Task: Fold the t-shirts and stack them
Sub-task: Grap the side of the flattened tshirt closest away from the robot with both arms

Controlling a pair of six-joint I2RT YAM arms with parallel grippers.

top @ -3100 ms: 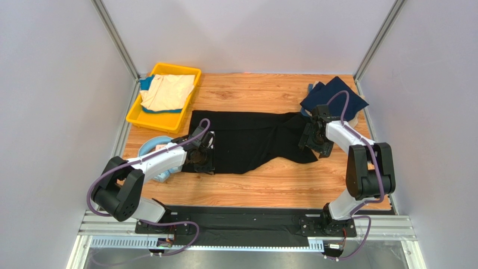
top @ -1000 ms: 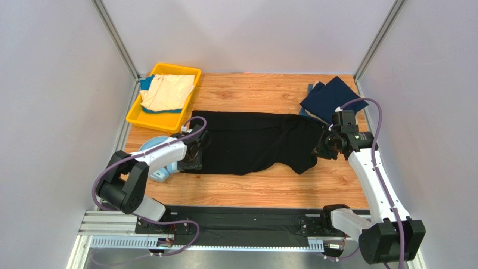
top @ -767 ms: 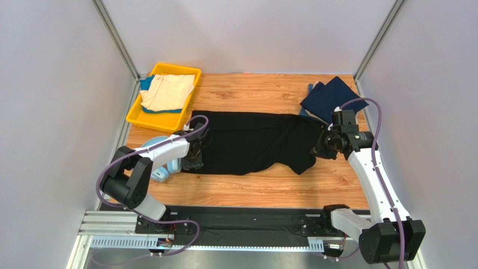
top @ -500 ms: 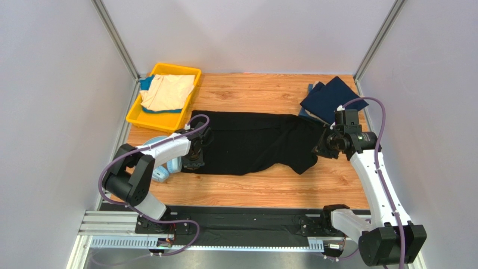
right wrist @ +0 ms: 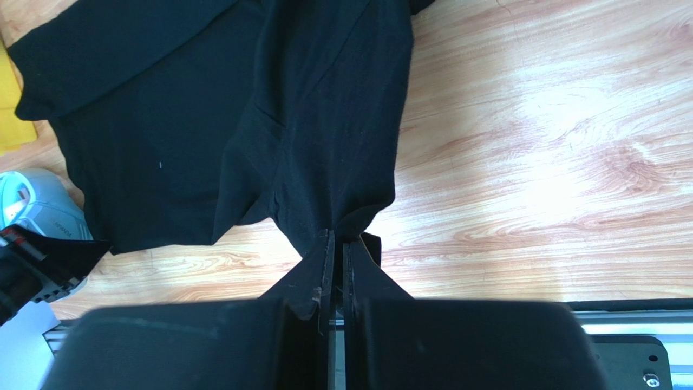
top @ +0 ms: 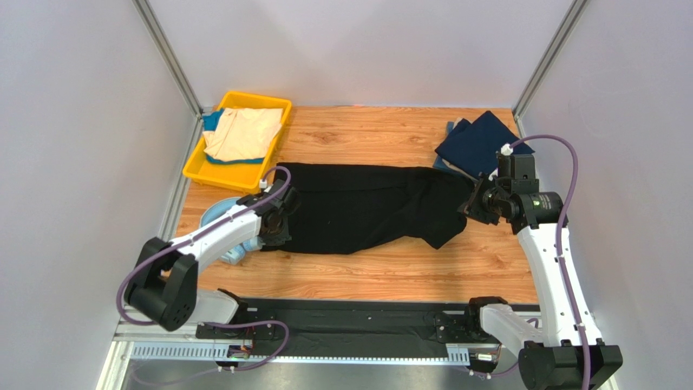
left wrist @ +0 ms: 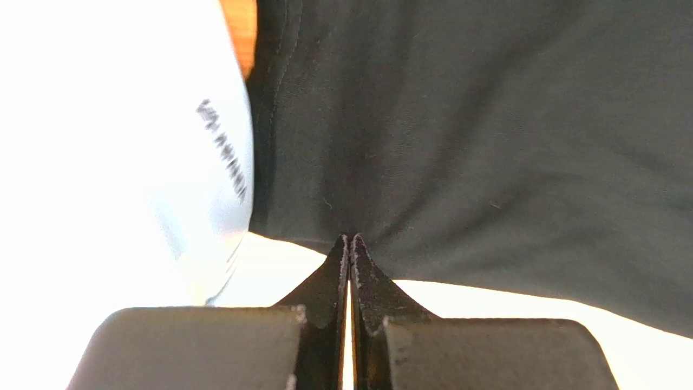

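Right pincer had risen well above the tabletop compared with three seconds before, with its arm extended taller. The right end of the black t-shirt had been drawn up with it. The left arm's elbow had swung down toward the near-left corner, and the left pincer had stayed at the shirt's left end.

Pincer state:
1. Right pincer: the fingers were pressed together with almost no gap, clamped on a gathered fold at the right end of the black t-shirt. Creases in the cloth converged on the tips.
2. Left pincer: the fingers were likewise closed tip to tip, pinching the near-left hem of the same shirt. Faint puckers spread out from the grip point.

The black t-shirt lay stretched left to right across the middle of the tabletop, between the two pincers. A navy t-shirt lay at the far right corner, near the right pincer but apart from it. A beige t-shirt rested in the yellow tray at the far left. Light-blue headphones sat just beside the left end of the black shirt.

Markings: the left wrist view showed dark lettering on a pale curved surface, too blurred to read.
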